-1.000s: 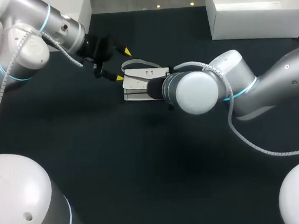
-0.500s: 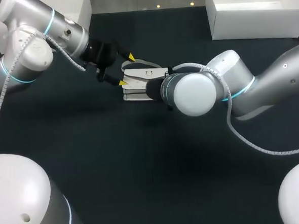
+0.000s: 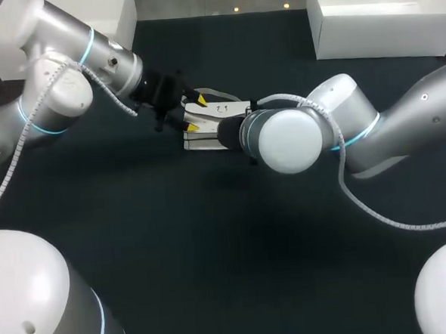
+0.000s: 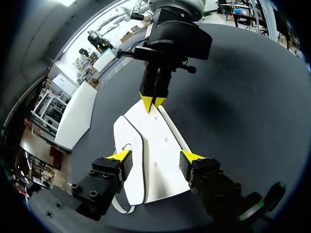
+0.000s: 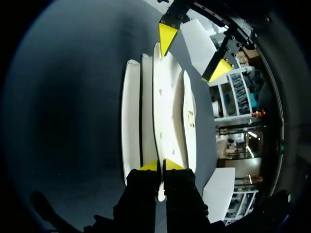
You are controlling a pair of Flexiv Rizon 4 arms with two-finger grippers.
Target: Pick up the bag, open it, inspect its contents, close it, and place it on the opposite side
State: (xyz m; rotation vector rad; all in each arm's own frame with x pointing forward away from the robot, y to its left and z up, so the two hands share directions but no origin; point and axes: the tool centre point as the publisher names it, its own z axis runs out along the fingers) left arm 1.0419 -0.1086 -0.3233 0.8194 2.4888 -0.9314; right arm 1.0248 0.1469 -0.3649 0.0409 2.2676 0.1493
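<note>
A flat white bag (image 3: 223, 109) with a strap lies on the dark table, just beyond its middle. My right gripper (image 5: 161, 165) is shut on a thin upper edge of the bag (image 5: 167, 107) at its right end; in the head view its fingers are hidden behind my right wrist (image 3: 289, 140). My left gripper (image 3: 197, 114) is at the bag's left end, open, with one yellow tip on each side of it. The left wrist view shows the bag (image 4: 150, 131) between those fingers and my right gripper (image 4: 153, 102) pinching the far end.
An open white box (image 3: 381, 21) stands at the back right, and another white box (image 3: 115, 14) at the back left. Dark table surface lies bare on both sides of the bag and in front of it.
My left gripper has moved right onto the bag's left end, and its fingers have come closer together. The right arm and the bag have stayed still.
</note>
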